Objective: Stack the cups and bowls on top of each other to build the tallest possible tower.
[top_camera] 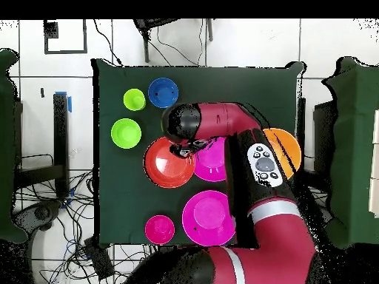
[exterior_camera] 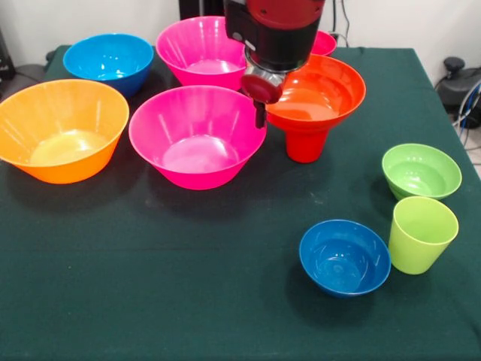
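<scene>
A wide red-orange bowl [exterior_camera: 319, 94] [top_camera: 166, 164] sits upright on an upright red cup [exterior_camera: 306, 144], forming a short tower right of centre. My gripper [exterior_camera: 260, 113] [top_camera: 181, 150] hangs at the tower's left rim, between it and the near pink bowl [exterior_camera: 197, 137] [top_camera: 215, 161]. I cannot tell its state. The lime-green cup [exterior_camera: 422, 234] [top_camera: 134, 99], small green bowl [exterior_camera: 421, 171] [top_camera: 126, 133] and small blue bowl [exterior_camera: 345, 256] [top_camera: 163, 92] stand apart at the front right.
A yellow-orange bowl [exterior_camera: 64, 131] [top_camera: 287, 144], a mid-sized blue bowl [exterior_camera: 109, 60] and a second pink bowl [exterior_camera: 199, 51] [top_camera: 209, 217] stand at the left and back. A small reddish-pink bowl [exterior_camera: 325, 43] [top_camera: 160, 229] sits behind the tower. The arm [top_camera: 255, 170] hides the mid-sized blue bowl from overhead.
</scene>
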Controlling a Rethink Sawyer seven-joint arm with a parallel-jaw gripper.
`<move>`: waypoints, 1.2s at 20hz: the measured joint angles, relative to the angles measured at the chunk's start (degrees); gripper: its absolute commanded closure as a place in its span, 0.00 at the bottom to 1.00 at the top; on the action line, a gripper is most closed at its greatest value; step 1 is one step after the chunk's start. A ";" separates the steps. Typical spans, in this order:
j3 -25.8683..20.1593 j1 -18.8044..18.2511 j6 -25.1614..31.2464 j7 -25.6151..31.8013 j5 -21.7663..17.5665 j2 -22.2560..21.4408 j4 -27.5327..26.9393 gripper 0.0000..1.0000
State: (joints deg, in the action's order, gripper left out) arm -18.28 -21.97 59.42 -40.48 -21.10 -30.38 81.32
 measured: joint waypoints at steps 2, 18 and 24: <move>0.00 -0.09 0.13 0.00 -0.01 -1.52 0.29 0.00; -0.23 -2.78 2.95 0.00 -0.07 -15.86 0.29 0.00; -1.76 -4.77 -5.66 0.00 -0.07 -13.56 0.28 0.00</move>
State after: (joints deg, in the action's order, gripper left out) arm -20.04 -26.74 53.76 -40.48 -21.17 -43.95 81.60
